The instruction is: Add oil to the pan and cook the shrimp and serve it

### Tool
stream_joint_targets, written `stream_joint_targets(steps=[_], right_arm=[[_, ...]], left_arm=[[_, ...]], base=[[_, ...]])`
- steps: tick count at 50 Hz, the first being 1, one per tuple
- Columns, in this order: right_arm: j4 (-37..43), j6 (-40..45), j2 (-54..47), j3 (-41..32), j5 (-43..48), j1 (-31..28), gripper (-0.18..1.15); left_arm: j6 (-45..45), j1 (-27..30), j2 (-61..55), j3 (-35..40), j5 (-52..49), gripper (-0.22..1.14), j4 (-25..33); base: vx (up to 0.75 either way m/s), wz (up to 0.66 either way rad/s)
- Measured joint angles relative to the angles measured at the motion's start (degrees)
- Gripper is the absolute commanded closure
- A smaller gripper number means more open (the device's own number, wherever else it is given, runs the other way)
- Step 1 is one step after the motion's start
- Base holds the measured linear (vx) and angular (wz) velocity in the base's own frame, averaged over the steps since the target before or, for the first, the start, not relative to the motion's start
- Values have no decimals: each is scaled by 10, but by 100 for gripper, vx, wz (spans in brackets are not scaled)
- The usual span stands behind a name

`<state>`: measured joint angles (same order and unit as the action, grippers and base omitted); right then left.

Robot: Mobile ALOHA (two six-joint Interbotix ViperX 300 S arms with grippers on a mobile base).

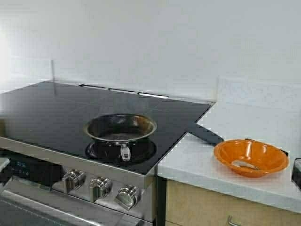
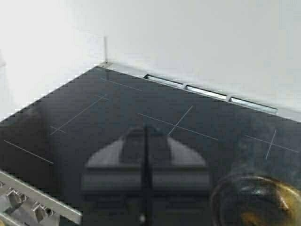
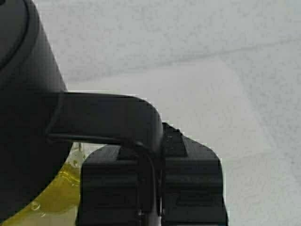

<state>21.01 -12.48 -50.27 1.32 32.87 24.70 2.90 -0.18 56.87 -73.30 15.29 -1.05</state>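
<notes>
The steel pan (image 1: 120,127) sits on the black cooktop's front burner with its handle toward me; its dark inside holds nothing. It also shows in the left wrist view (image 2: 256,202). The pale shrimp (image 1: 245,165) lies in an orange bowl (image 1: 268,162) on the counter to the right. My right gripper (image 3: 157,141) is shut on the black handle (image 3: 108,115) of the oil jug; yellow oil (image 3: 56,190) shows below its black lid (image 3: 23,70). My left gripper (image 2: 146,132) is shut and empty above the cooktop, left of the pan.
A black utensil handle (image 1: 205,133) lies across the cooktop's right edge onto the white counter (image 1: 197,165), running behind the orange bowl. Stove knobs (image 1: 101,187) line the front. A dark object (image 1: 297,172) shows at the right edge of the high view.
</notes>
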Motion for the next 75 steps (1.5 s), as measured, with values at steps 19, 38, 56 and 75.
stream_joint_targets(steps=[19, 38, 56, 75], right_arm=[[2, 0, -40, -24, 47, 1, 88], [3, 6, -43, -60, -53, 5, 18], [4, 7, -43, -72, -95, 4, 11], [6, 7, -42, -36, -98, 6, 11]], left_arm=[[0, 0, -1, 0, 1, 89, 0], [0, 0, -1, 0, 0, 89, 0], [0, 0, -2, -1, 0, 89, 0], [0, 0, -1, -1, 0, 89, -1]], base=[[0, 0], [0, 0], [0, 0], [0, 0]])
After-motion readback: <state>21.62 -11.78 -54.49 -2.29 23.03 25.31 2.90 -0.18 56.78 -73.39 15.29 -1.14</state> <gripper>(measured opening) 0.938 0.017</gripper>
